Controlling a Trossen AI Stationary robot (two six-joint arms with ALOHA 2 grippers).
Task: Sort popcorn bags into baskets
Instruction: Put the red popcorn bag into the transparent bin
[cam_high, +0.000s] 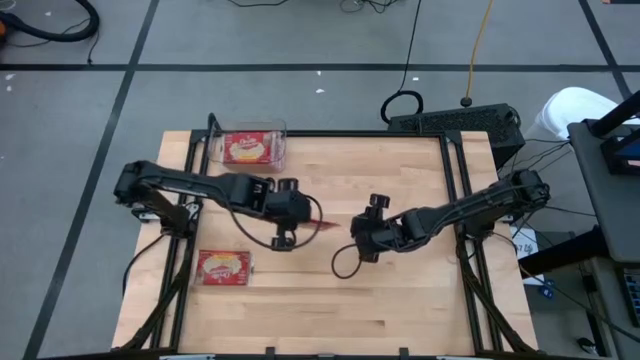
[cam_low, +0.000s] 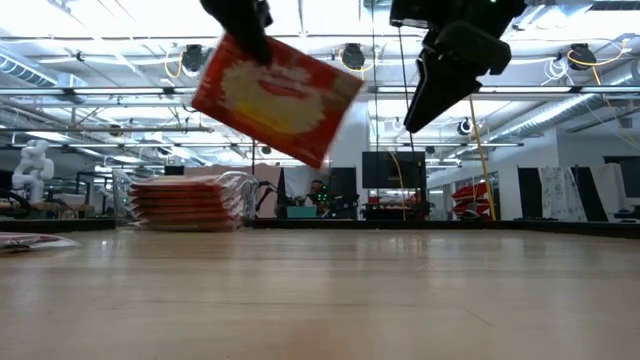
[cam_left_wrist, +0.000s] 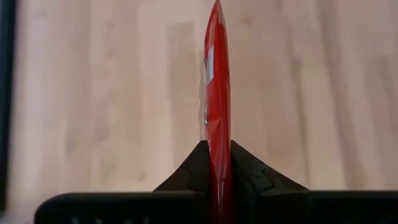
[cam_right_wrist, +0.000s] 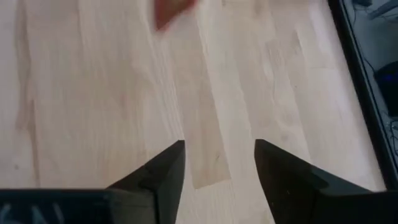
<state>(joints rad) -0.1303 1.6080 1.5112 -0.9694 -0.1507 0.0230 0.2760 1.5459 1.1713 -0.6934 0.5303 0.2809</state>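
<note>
popcorn bags (cam_high: 223, 267): one held, one on table, stack in bin | bin (cam_high: 250, 147): one

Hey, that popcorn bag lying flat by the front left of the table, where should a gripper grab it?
The loose popcorn bag lies flat and face up, apart from the clear bin. Probably best to come straight down from above and pinch across its short width near one end, since no edge is raised.

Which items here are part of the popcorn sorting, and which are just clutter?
Part of the job:
- popcorn bag in the shut left gripper, above the table
- clear bin with stacked bags
- loose bag on the table
- right gripper, open and empty

Lying about:
- black keyboard beyond the table
</note>
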